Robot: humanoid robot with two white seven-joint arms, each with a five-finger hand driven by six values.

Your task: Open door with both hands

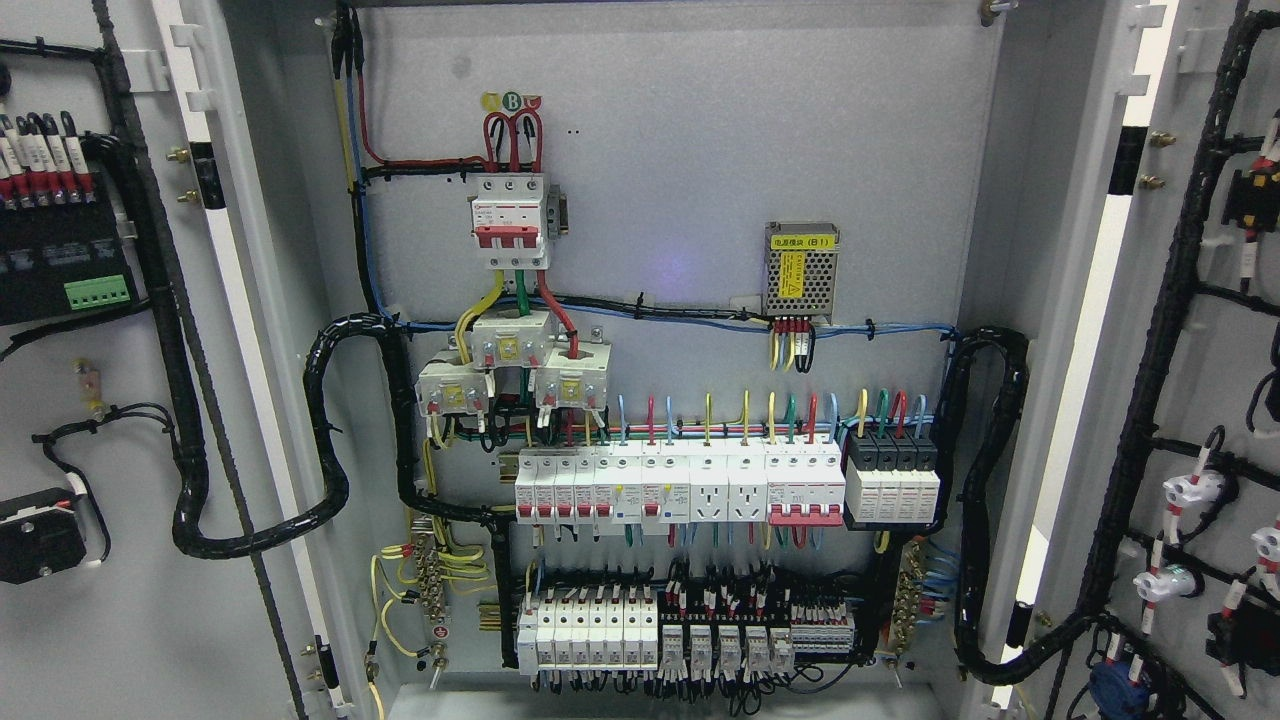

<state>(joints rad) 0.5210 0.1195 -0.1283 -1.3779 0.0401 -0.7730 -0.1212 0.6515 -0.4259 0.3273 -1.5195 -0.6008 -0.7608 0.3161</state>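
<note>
Cabinet [680, 180]: grey electrical enclosure, stood fully open, back panel faced camera.
Left door [100, 400]: swung wide to left of cabinet, inner face showed, hinged edge at cabinet's left frame.
Right door [1200, 400]: swung wide to right of cabinet, inner face showed, hinged edge at cabinet's right frame.
Hands: neither robot hand nor arm appeared; finger state could not be told, nothing seen held.
Main breaker [510, 222]: white with red levers, upper left on cabinet back panel, red wires looped above.
Current transformers [500, 370]: three white blocks just below main breaker, yellow, green, red leads through them.
Power supply [800, 270]: small mesh metal box with yellow label, upper right on cabinet panel.
Breaker row [680, 485]: white modules and two sockets across cabinet's middle, red toggles at both ends.
Black modules [893, 480]: four, touched right end of breaker row.
Terminal row [690, 635]: white and black blocks along cabinet's bottom.
Left loom [330, 450]: thick black wrapped bundle, looped from cabinet's left side onto left door.
Right loom [985, 500]: black wrapped bundle, ran from cabinet's right side down toward right door.
Green connector [98, 292]: on black unit, upper part of left door.
White lamp backs [1190, 490]: on right door, wired with black bundles.
</note>
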